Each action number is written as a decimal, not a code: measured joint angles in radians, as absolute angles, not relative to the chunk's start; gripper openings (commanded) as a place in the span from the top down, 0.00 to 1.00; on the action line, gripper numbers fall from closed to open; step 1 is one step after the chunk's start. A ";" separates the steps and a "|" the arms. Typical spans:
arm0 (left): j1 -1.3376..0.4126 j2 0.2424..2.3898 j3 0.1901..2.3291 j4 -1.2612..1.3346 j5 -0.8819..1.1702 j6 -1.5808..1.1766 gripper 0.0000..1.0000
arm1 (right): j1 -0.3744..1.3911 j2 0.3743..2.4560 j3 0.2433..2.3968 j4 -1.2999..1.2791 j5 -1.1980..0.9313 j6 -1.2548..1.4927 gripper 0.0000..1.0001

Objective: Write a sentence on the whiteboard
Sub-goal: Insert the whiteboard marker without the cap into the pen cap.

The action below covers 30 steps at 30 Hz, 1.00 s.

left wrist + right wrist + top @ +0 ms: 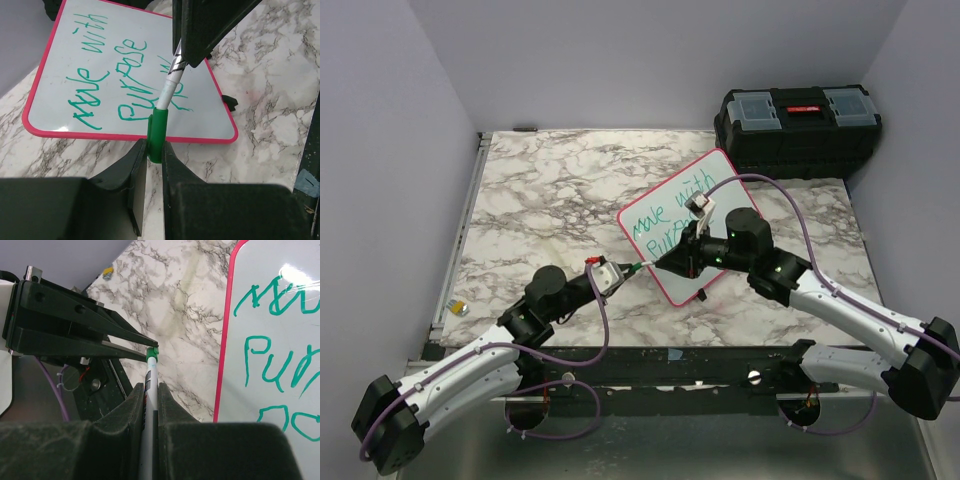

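Note:
The whiteboard (718, 178) lies on the marble table, pink-framed, with green writing that reads about "move with purpose". It also shows in the left wrist view (60, 65) and the right wrist view (295, 347). My right gripper (670, 262) is shut on the white barrel of a marker (151, 377) and holds it over the board's near-left edge. My left gripper (632, 267) is shut on the marker's green cap (159, 131), which sits on the marker's end (172, 80). The two grippers face each other along the marker.
A black toolbox (798, 125) stands at the back right, beyond the board. A small yellow object (458, 308) lies at the table's near-left edge. A black clip (231, 101) sits on the board's near corner. A metal rail (460, 235) runs along the left side.

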<state>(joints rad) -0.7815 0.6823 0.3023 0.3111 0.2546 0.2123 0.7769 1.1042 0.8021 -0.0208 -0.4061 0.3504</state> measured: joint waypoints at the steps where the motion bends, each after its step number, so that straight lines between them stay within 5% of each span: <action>1: -0.781 0.683 0.302 0.311 0.256 0.212 1.00 | 0.777 1.104 0.804 -0.025 -0.406 0.348 0.99; 30: -0.837 0.760 0.344 0.262 0.292 0.266 1.00 | 0.771 1.198 0.897 -0.199 -0.487 0.260 0.99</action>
